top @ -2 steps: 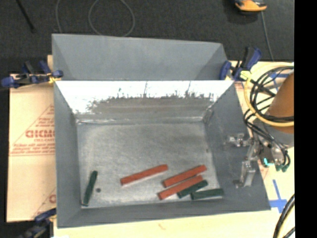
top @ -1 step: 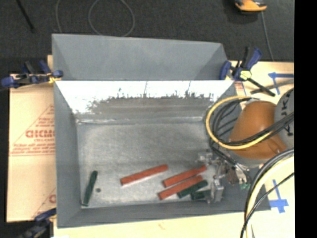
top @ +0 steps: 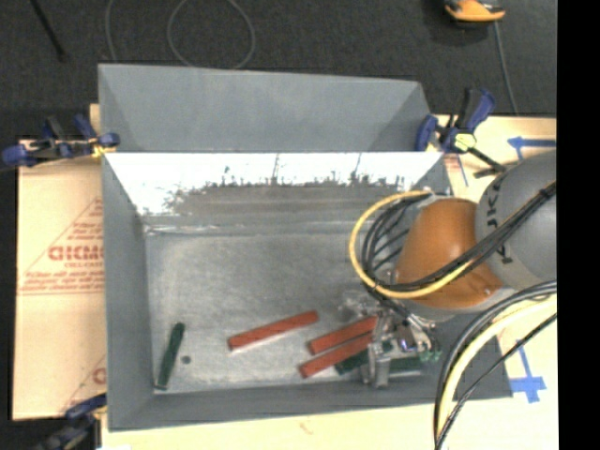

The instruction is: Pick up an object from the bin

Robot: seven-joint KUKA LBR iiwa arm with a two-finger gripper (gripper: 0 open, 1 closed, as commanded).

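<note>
Low in the bin's (top: 246, 268) near-right corner, the pincer (top: 386, 352) sits over two red-brown sticks (top: 341, 337) (spread or pressed together, I cannot tell). They look light, stiff and smooth, so grip one across its narrow middle.

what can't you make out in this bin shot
Camera view:
- Two red sticks at lower right: right ends hidden under the gripper.
- Dark green thing beside them: mostly covered by the gripper, kind unclear.
- Dark speck: too small to identify.

partial dark lettering on the grey arm (top: 530, 251), unreadable.
</note>
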